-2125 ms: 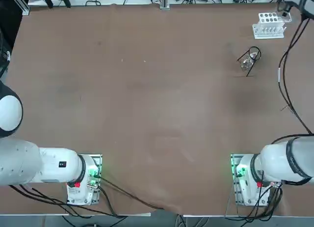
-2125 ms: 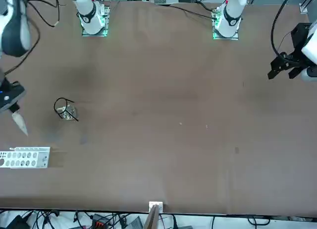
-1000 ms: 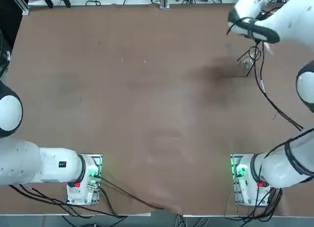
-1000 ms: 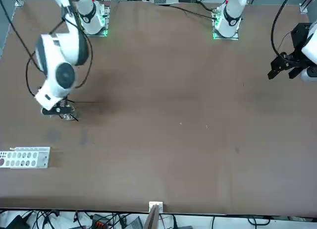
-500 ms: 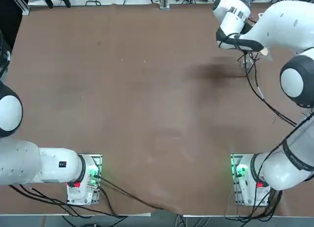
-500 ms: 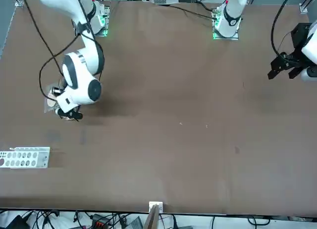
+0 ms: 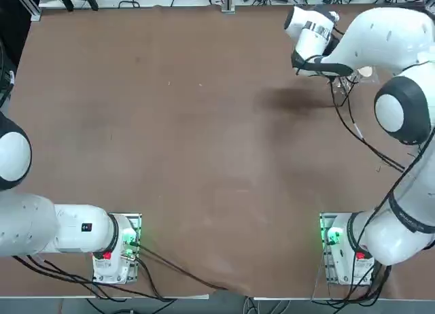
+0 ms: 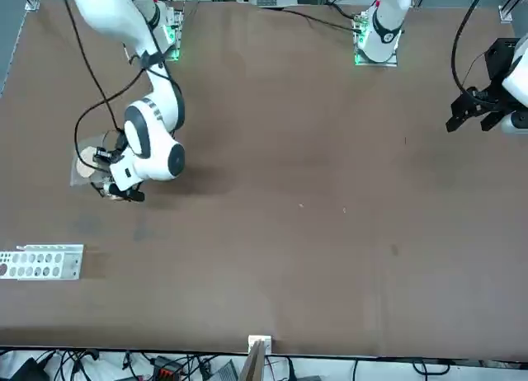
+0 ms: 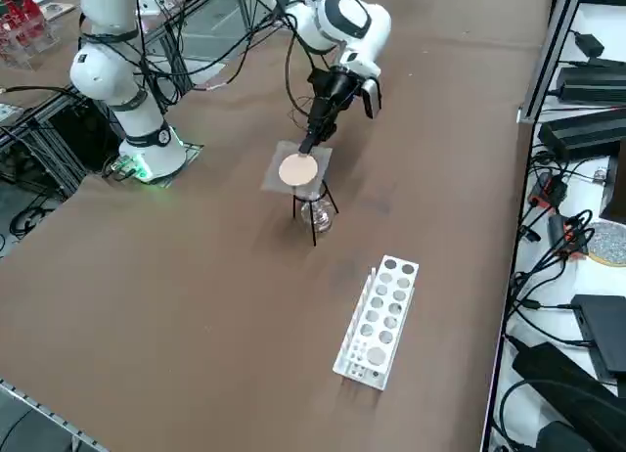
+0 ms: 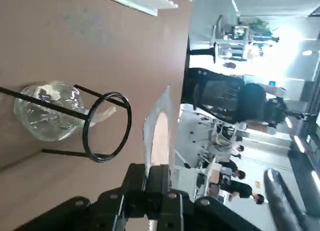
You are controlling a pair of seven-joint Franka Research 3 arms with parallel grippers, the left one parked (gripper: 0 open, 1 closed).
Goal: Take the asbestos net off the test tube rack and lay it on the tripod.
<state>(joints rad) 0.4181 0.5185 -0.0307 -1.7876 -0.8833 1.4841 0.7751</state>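
1. Up close from the wrist: the right gripper (image 10: pixel 159 177) has its black fingers clamped on one edge of the asbestos net (image 10: pixel 159 131), which hangs just above the tripod (image 10: pixel 102 128), not on it yet.
2. My guess is the net's super light and thin, stiff enough to stay flat but easy to tip, so an edge pinch looks right. Grey woven mesh, chalky cream disc in the middle that probably flakes.
3. The tripod's skinny dark wire, ring top, spindly legs. Looks easy to knock. A rounded clear glass alcohol lamp sits under it.
4. Further off, the test tube rack (image 9: pixel 380 320), white plastic with round holes, stands bare on the brown table (image 9: pixel 196 305).
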